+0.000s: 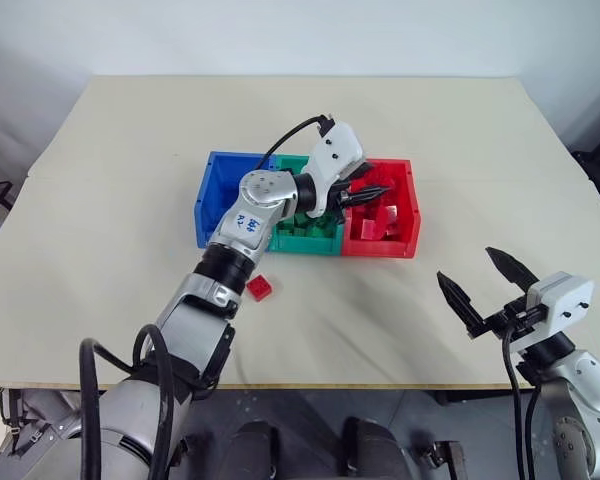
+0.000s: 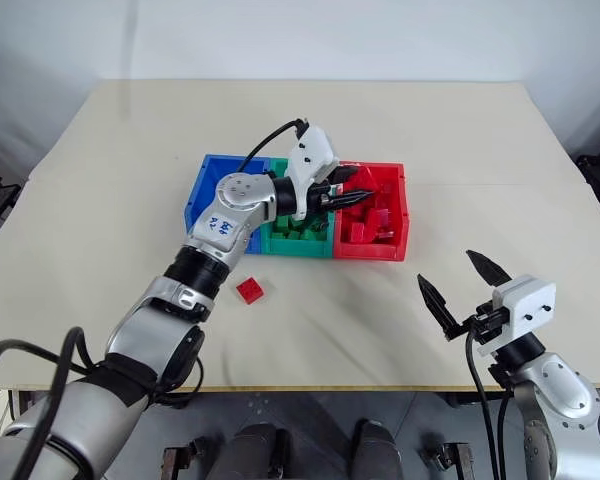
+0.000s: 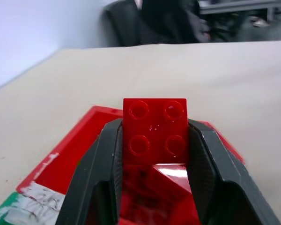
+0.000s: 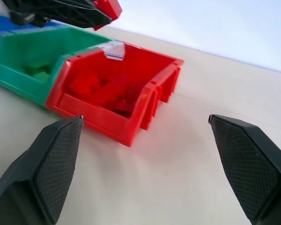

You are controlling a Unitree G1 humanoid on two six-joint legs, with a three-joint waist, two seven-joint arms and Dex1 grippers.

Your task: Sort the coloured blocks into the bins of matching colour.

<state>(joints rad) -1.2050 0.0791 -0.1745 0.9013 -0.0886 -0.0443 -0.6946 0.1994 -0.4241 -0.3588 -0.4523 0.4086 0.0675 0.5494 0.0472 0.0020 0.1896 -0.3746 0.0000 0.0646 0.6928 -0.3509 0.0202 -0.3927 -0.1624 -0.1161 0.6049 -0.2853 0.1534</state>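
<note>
Item: my left gripper (image 3: 154,140) clamps a red block (image 3: 154,129) above the red bin (image 1: 408,215). Right gripper (image 1: 487,283), at 4 o'clock of the bins, fingers wide, empty. Loose red brick (image 1: 260,288) at 7 o'clock.

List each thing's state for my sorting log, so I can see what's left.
left hand: shut on red block, above red bin
right hand: open, holding nothing
red bin: holds red blocks
green bin: holds green blocks
loose red block: on table, unsorted
</note>
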